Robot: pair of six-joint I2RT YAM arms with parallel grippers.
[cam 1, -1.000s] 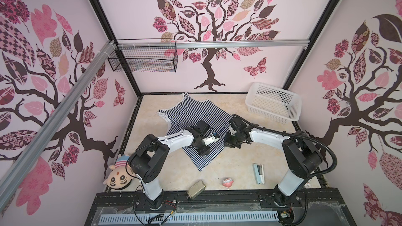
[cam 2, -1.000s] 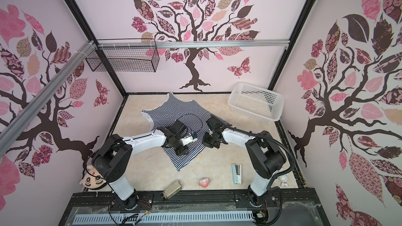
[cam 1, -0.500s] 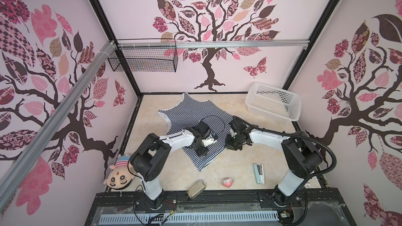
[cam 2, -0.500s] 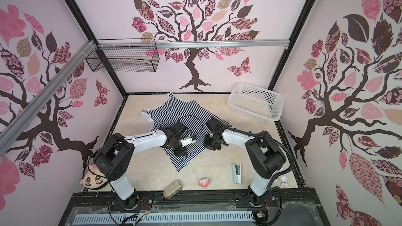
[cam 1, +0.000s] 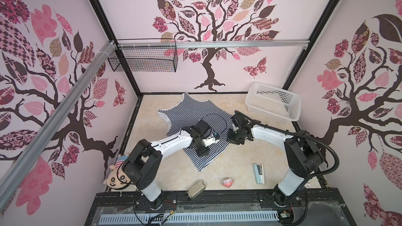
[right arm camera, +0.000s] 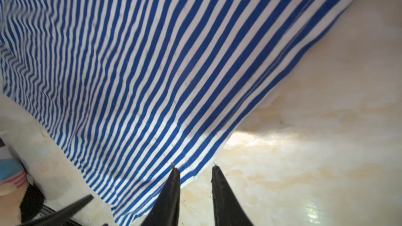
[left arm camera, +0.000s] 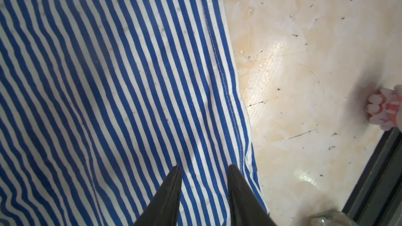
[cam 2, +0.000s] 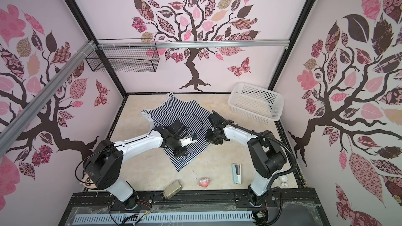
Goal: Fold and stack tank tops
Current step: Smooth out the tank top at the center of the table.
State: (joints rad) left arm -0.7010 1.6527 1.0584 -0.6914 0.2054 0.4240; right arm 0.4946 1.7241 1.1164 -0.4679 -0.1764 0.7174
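One tank top (cam 1: 191, 114) (cam 2: 174, 114) with navy-and-white stripes lies spread flat on the beige table, straps toward the back wall. My left gripper (cam 1: 202, 153) (cam 2: 179, 152) hovers low over its front part. In the left wrist view it (left arm camera: 204, 167) is open, with flat striped cloth (left arm camera: 108, 83) beneath and the stitched hem beside one finger. My right gripper (cam 1: 233, 141) (cam 2: 212, 140) is at the top's right edge. In the right wrist view it (right arm camera: 194, 167) is open, one fingertip (right arm camera: 174, 170) on the cloth's (right arm camera: 152, 61) corner, the other over bare table.
A white perforated basket (cam 1: 273, 103) stands at the back right. Near the front edge lie a stapler (cam 1: 258, 173), a small pink toy (cam 1: 227, 182) (left arm camera: 385, 109) and a tan box (cam 1: 195, 189). A plush doll (cam 1: 118, 177) sits front left. A wire basket (cam 1: 143, 60) hangs on the back wall.
My right gripper has shifted slightly toward the back along the top's right edge. The left arm and the tank top have barely moved.
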